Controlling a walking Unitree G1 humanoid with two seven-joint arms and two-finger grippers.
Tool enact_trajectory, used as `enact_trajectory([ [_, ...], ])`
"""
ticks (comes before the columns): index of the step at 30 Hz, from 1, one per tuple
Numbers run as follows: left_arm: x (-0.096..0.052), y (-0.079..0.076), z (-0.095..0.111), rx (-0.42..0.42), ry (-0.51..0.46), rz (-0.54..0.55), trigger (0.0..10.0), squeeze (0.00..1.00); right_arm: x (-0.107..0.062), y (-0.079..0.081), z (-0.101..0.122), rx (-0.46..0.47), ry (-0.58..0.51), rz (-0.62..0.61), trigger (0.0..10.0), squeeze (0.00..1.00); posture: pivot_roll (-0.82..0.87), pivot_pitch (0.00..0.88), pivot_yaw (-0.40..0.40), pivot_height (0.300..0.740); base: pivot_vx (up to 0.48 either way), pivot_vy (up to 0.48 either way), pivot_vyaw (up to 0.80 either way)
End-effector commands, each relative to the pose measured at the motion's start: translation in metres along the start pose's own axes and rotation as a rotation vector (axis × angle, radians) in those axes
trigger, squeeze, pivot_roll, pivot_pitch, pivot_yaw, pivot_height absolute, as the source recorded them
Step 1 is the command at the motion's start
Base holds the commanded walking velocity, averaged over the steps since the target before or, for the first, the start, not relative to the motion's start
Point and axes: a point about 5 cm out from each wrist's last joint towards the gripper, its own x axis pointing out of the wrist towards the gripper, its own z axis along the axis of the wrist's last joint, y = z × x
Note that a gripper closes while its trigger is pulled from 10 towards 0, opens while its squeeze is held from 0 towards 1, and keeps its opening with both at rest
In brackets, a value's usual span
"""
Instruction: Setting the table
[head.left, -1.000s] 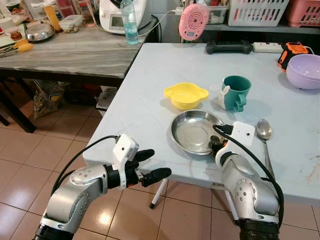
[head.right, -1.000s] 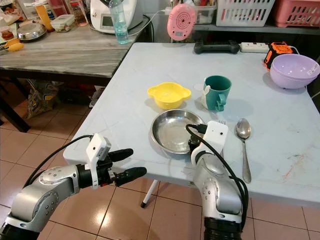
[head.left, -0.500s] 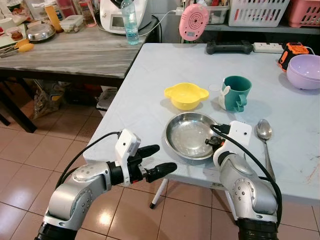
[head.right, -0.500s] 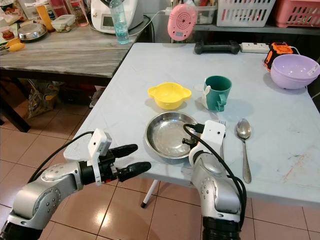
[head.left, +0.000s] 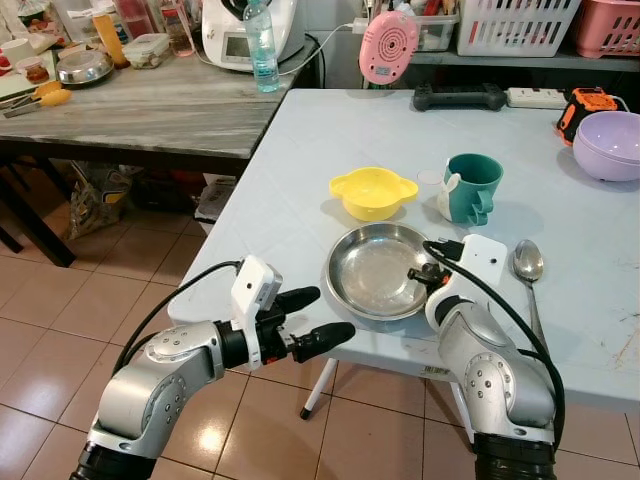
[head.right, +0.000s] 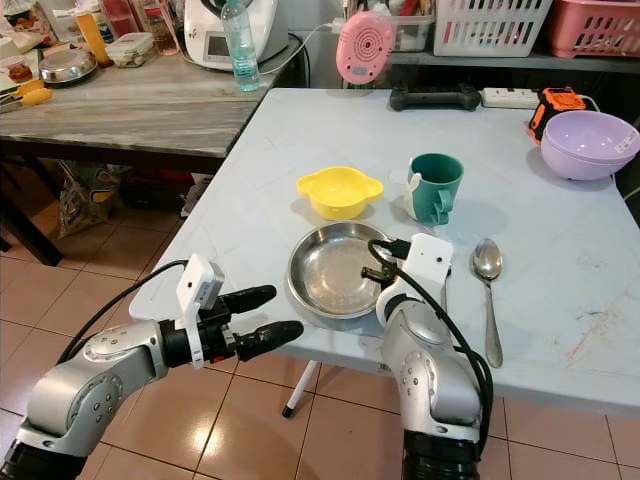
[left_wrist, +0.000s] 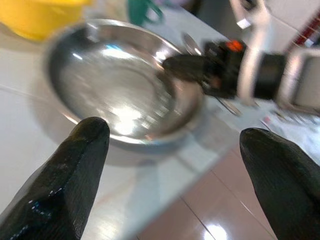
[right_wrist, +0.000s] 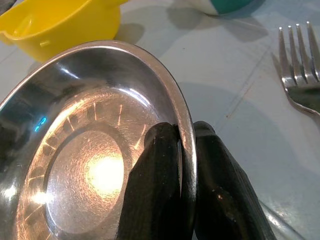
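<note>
Steel, shallow and shiny, the plate (head.left: 376, 270) lay near the front edge of the pale table (head.left: 300, 180) in my left eye view, with the right gripper (head.left: 424, 274) pinched on its right rim. I saw that silver arm rise from below the table edge, bent at the elbow, its white wrist box just right of the plate. Behind the plate sat the yellow bowl (head.left: 372, 190); the teal mug (head.left: 470, 186) stood behind and to the right of the plate. A spoon (head.left: 529, 280) lay to the plate's right, beyond the wrist. The left gripper (head.left: 312, 318) hung off the table, higher than the plate and to its left, fingers spread and holding nothing, forearm stretched level toward the plate.

From the right eye I read the same layout, the plate (head.right: 332, 270) close to the front edge.

Through the left wrist camera, blurred, the plate (left_wrist: 120, 85) lay ahead between the two parted black fingertips (left_wrist: 65, 175), untouched by them, and the right gripper (left_wrist: 185, 65) gripped its far rim.

On the right wrist camera I watched the two fingers (right_wrist: 150, 195) closed on the plate's rim (right_wrist: 186, 135), one inside the dish and one outside. A fork (right_wrist: 300, 65) lay on the table beside the plate, and the yellow bowl (right_wrist: 60, 25) sat just past it.
</note>
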Motion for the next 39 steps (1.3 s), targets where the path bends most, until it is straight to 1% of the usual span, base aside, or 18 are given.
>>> enact_trajectory([
  [1,-0.005,0.01,0.005,0.026,-0.023,0.078,10.0,0.0,-0.001,-0.015,-0.015,0.002,0.062,-0.084,0.0,0.0,-0.12,0.061,0.1,0.74,0.0,0.0,0.0],
  [3,-0.005,0.02,0.009,0.024,-0.06,0.172,10.0,0.0,-0.002,-0.019,-0.013,0.014,0.043,-0.095,0.0,0.0,-0.12,0.062,0.099,0.74,0.0,0.0,0.0],
  [5,-0.009,0.033,0.011,0.038,-0.09,0.3,10.0,0.0,-0.006,-0.027,-0.011,0.023,0.013,-0.119,0.0,0.0,-0.12,0.059,0.093,0.74,0.0,0.0,0.0],
  [7,-0.011,0.04,0.011,0.023,-0.107,0.359,10.0,0.0,-0.009,-0.03,-0.009,0.04,-0.017,-0.122,0.0,0.0,-0.12,0.056,0.092,0.74,0.0,0.0,0.0],
  [8,-0.013,0.044,0.012,0.017,-0.119,0.389,10.0,0.0,-0.01,-0.032,-0.009,0.039,-0.027,-0.125,0.5,0.0,-0.12,0.056,0.092,0.74,0.0,0.0,0.0],
  [9,-0.015,0.048,0.012,0.02,-0.13,0.427,10.0,0.0,-0.012,-0.033,-0.008,0.046,-0.045,-0.125,1.5,0.0,-0.12,0.055,0.091,0.74,0.0,0.0,0.0],
  [10,-0.016,0.05,0.013,0.025,-0.138,0.452,10.0,0.0,-0.013,-0.034,-0.007,0.049,-0.056,-0.125,1.5,0.0,-0.12,0.054,0.09,0.74,0.0,0.0,0.0],
  [11,-0.02,0.057,0.013,0.019,-0.16,0.517,10.0,0.0,-0.016,-0.033,-0.005,0.056,-0.091,-0.108,5.4,0.0,-0.12,0.053,0.09,0.74,0.0,0.0,0.0],
  [12,-0.022,0.06,0.013,0.015,-0.171,0.546,10.0,0.0,-0.017,-0.033,-0.004,0.08,-0.107,-0.1,10.0,0.0,-0.12,0.051,0.09,0.74,0.0,0.0,0.0],
  [14,-0.023,0.063,0.013,0.014,-0.182,0.578,10.0,0.0,-0.019,-0.033,-0.002,0.116,-0.132,-0.091,10.0,0.0,-0.12,0.051,0.09,0.74,0.0,0.0,0.0],
  [15,-0.025,0.066,0.012,0.016,-0.192,0.615,10.0,0.0,-0.023,-0.032,0.004,0.132,-0.193,-0.074,10.0,0.0,-0.12,0.047,0.089,0.74,0.0,0.0,0.0],
  [17,-0.026,0.067,0.011,0.013,-0.198,0.633,10.0,0.0,-0.025,-0.032,0.008,0.128,-0.235,-0.068,10.0,0.0,-0.12,0.047,0.089,0.74,0.0,0.0,0.0],
  [18,-0.025,0.068,0.011,0.01,-0.199,0.642,10.0,0.0,-0.028,-0.032,0.013,0.134,-0.277,-0.058,10.0,0.0,-0.12,0.045,0.09,0.74,0.0,0.0,0.0],
  [21,-0.025,0.069,0.008,0.015,-0.201,0.669,10.0,0.0,-0.031,-0.032,0.017,0.149,-0.318,-0.047,10.0,0.0,-0.12,0.046,0.09,0.74,0.0,0.0,0.0],
  [24,-0.023,0.069,0.008,0.01,-0.206,0.665,10.0,0.0,-0.032,-0.033,0.018,0.157,-0.321,-0.041,10.0,0.0,-0.12,0.045,0.088,0.74,0.0,0.0,0.0],
  [25,-0.023,0.069,0.008,0.01,-0.209,0.668,10.0,0.0,-0.031,-0.034,0.019,0.133,-0.321,-0.044,10.0,0.0,-0.12,0.046,0.088,0.74,0.0,0.0,0.0],
  [37,-0.02,0.069,0.004,0.0,-0.22,0.695,10.0,0.0,-0.033,-0.033,0.017,0.151,-0.335,-0.03,10.0,0.0,-0.13,0.052,0.082,0.74,0.0,0.0,-0.8],
  [39,-0.019,0.069,0.004,-0.002,-0.22,0.693,10.0,0.0,-0.033,-0.032,0.018,0.151,-0.342,-0.028,10.0,0.0,-0.13,0.051,0.082,0.74,0.0,0.0,0.0],
])
